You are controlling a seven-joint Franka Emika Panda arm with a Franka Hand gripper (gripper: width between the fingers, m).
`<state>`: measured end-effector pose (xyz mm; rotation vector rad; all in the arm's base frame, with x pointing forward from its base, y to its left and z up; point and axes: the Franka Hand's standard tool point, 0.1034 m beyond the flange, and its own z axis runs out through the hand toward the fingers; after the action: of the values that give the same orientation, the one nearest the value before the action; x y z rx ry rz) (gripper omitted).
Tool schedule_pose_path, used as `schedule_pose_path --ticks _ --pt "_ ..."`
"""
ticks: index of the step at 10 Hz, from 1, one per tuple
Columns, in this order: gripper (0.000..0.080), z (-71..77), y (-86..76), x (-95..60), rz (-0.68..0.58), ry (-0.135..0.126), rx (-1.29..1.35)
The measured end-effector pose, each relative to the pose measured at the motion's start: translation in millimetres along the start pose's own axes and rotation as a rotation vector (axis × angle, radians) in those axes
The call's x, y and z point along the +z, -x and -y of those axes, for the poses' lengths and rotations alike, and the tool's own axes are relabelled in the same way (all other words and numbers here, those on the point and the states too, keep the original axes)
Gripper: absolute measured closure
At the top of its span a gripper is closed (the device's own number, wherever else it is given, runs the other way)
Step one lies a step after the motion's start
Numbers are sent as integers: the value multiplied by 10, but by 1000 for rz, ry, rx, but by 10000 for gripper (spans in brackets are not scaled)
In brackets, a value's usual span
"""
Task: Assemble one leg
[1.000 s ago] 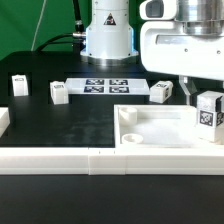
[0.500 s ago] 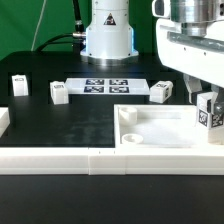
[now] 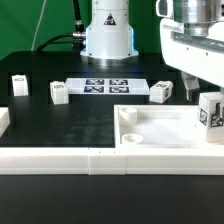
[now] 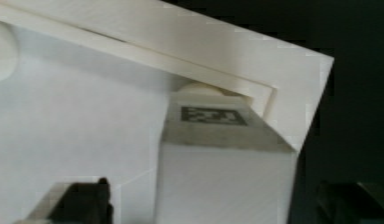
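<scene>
1. Pincer hangs at the upper right of the exterior view, its fingers spread apart and closed on nothing.
2. Just below the fingertips, at the exterior view's right edge, the leg stands upright with its black-and-white tag facing the camera.
3. In the wrist view the pincer has one dark finger on each side of the leg, with a clear gap between that finger and the leg's side. The tag sits on the leg's far end.
4. At its base the leg meets the right end of the large white panel. The wrist view shows it tucked into a corner of the panel, against the raised rim.
5. On the black table, well apart from the pincer, are a far-left leg, a second leg and a third leg.
6. Between the second and third of these lies the marker board, flat, in front of the robot base.
</scene>
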<state>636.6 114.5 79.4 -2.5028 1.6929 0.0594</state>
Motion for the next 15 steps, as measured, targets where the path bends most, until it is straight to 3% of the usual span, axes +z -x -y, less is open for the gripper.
schedule_pose_path --ticks 2,6,10,13,15 --pt "153 8 56 10 -1 5 -243" --pt "150 12 106 24 -14 22 -643" --pt "150 41 87 9 -24 68 -1080" --pt "150 37 54 27 -39 71 -1305" --pt "418 37 57 28 -38 70 -1289"
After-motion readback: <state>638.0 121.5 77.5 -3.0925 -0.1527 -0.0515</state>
